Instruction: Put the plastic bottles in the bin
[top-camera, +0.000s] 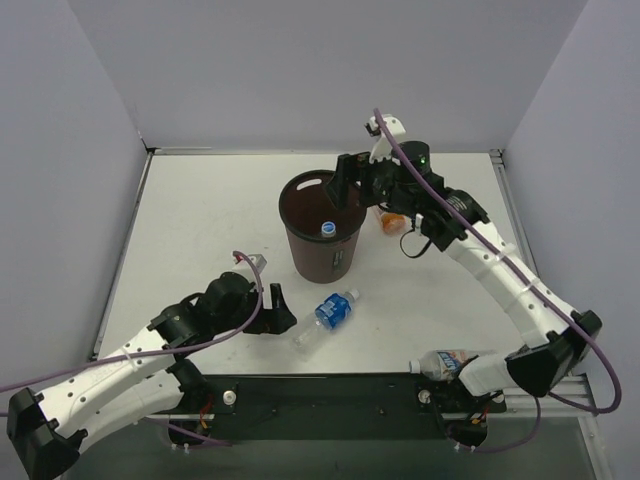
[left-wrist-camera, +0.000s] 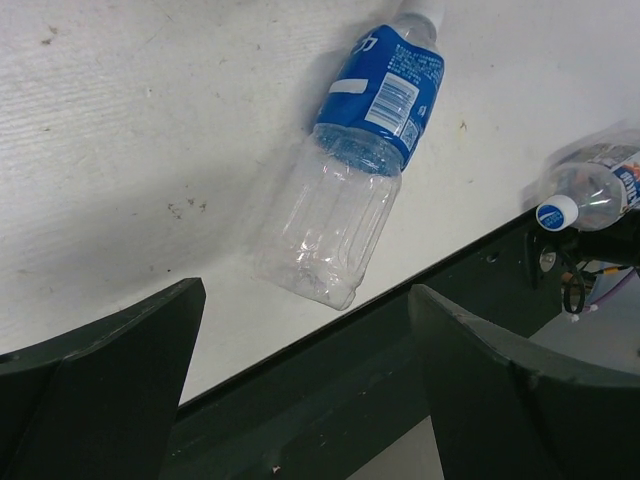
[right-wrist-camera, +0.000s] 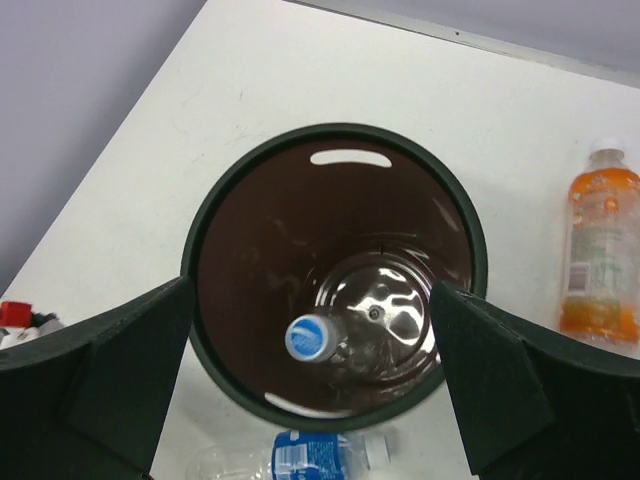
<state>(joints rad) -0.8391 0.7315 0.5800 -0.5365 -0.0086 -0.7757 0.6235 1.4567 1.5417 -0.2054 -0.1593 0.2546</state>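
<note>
The dark brown bin (top-camera: 312, 262) stands mid-table. A plain clear bottle (top-camera: 328, 229) with a blue cap stands inside it, also seen in the right wrist view (right-wrist-camera: 310, 338). My right gripper (top-camera: 346, 192) hovers open and empty above the bin's (right-wrist-camera: 258, 215) mouth. The orange bottle (top-camera: 392, 221) lies just right of the bin, also in the right wrist view (right-wrist-camera: 598, 245). The blue-label bottle (top-camera: 326, 317) lies in front of the bin. My left gripper (top-camera: 277, 314) is open and empty just left of it (left-wrist-camera: 352, 185). The whitish-label bottle (top-camera: 450, 362) lies at the near edge.
A black base rail (top-camera: 330, 390) runs along the table's near edge, under the left fingers (left-wrist-camera: 100, 400) in the left wrist view. The whitish-label bottle (left-wrist-camera: 592, 190) rests beside that rail by the right arm's base. Grey walls enclose the table on three sides.
</note>
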